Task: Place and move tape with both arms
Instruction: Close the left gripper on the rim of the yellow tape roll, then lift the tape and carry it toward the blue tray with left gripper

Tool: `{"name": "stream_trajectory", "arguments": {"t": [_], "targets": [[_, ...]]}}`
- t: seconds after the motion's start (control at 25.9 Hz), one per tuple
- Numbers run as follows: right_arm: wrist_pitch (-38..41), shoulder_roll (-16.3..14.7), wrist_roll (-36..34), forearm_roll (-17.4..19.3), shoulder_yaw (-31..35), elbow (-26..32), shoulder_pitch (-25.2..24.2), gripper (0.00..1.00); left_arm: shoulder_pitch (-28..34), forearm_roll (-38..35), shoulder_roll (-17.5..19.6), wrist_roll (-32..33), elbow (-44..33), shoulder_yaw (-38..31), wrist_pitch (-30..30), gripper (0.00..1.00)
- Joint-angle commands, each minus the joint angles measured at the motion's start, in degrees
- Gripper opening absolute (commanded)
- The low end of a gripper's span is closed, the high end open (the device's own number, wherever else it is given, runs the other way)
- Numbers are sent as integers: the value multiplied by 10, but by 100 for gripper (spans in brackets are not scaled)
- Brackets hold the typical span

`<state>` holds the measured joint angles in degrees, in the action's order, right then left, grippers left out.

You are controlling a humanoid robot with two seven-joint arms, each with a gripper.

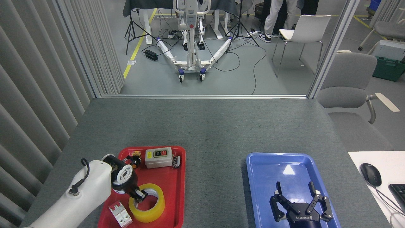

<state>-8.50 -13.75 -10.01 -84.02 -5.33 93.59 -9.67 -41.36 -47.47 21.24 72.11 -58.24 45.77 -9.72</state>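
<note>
The left gripper (pixel 139 194) reaches down at the far-left rim of the tape (pixel 147 203); seen end-on and dark, whether it grips the roll cannot be told. The yellow roll lies flat in the red tray (pixel 177 190), beside a white circuit breaker (pixel 120 216), with a grey switch box (pixel 158 157) at the tray's far end. Well apart to the right, the right gripper (pixel 299 199) hangs over the blue tray (pixel 262 177), fingers spread and holding nothing.
</note>
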Motion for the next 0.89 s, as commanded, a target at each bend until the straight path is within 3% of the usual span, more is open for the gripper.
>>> {"name": "stream_trajectory", "arguments": {"t": [0.0,0.12,0.23,0.35,0.43,0.58,0.77,0.85], "targets": [[0,-6,0,0,0,0,2,100,0,0,-10,2,3,-1,-9,0],[0,-13,0,1,1,1,-2,100,-2,1,-23,-5,-1,-18,-30,0],[0,-12,0,3,1,1,-2,100,-2,10,-34,-11,-8,-90,-56,0],[0,-10,0,3,1,1,-3,100,-1,31,-49,-19,-22,-169,-122,0],[0,-11,0,3,1,1,-3,100,0,86,-53,-28,-26,-194,-188,0],[0,-12,0,4,1,1,-3,100,2,265,-53,-91,-26,-183,-353,0],[0,-18,0,4,3,1,-4,100,3,310,-67,-220,-18,-126,-353,0],[0,-21,0,4,3,1,-4,100,4,310,-81,-228,-6,-122,-353,0]]}}
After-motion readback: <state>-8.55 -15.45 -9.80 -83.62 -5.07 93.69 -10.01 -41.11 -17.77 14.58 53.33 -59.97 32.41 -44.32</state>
